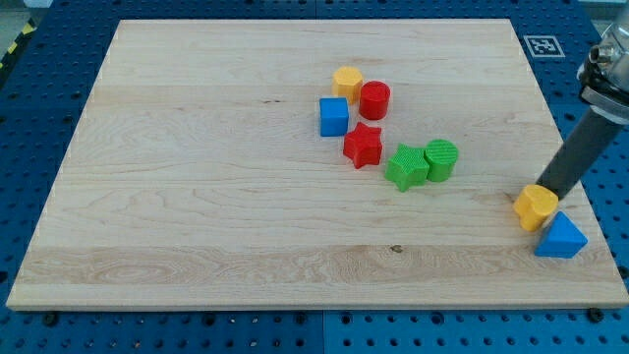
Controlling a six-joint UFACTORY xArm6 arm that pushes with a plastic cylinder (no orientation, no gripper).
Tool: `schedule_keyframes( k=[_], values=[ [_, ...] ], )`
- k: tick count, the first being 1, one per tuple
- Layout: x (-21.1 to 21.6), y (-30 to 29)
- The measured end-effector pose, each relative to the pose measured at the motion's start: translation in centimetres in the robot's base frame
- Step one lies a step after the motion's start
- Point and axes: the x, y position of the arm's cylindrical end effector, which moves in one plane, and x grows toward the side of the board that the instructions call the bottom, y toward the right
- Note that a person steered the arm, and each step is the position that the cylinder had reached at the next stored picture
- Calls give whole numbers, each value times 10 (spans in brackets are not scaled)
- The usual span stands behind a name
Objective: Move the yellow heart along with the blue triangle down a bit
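Note:
The yellow heart (536, 206) sits near the board's right edge, low in the view. The blue triangle (560, 237) lies just below and right of it, touching it, with its right corner at the board's edge. My dark rod comes down from the view's upper right, and my tip (543, 190) rests against the top of the yellow heart.
A cluster sits at the board's middle top: a yellow hexagon (347, 83), a red cylinder (373, 100), a blue cube (334, 117), a red star (363, 146), a green star (405, 166) and a green cylinder (441, 159). The wooden board (197, 197) ends just right of the triangle.

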Motion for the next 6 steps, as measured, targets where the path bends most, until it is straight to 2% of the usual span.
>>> schedule_keyframes(
  k=[1, 2, 3, 6],
  values=[
    [-21, -25],
    [-22, -55],
    [-13, -59],
    [22, -22]
  ],
)
